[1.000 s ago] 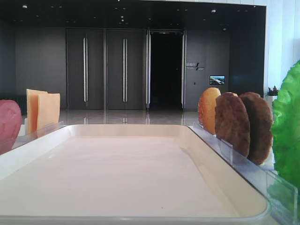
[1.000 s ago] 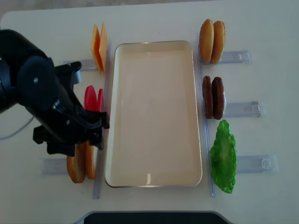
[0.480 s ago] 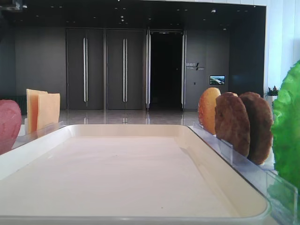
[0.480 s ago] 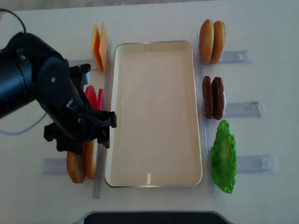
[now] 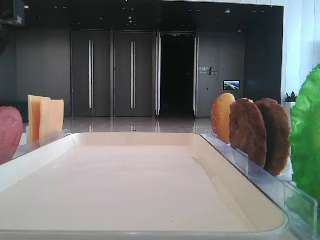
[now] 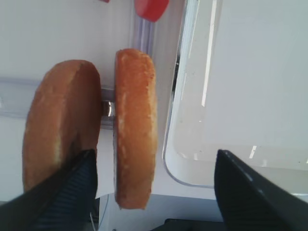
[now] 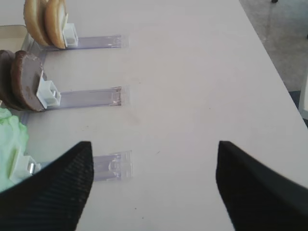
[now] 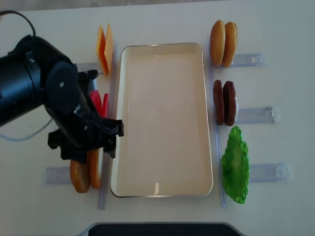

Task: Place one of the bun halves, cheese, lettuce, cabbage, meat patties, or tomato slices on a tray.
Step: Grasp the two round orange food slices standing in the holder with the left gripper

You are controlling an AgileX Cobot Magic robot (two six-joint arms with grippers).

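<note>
White illegible wall sign (image 5: 206,71) behind tray (image 5: 135,139).

One camera sits low at the near end of the tray (image 5: 150,190), facing down its length toward dark doors (image 5: 112,74). Another looks straight down on the whole desk (image 8: 275,29). The left wrist view peers down, close, at two bun halves (image 6: 134,127) beside the tray's corner; the right wrist view looks down on the patties (image 7: 24,82). All views show the racked food beside the tray.
</note>
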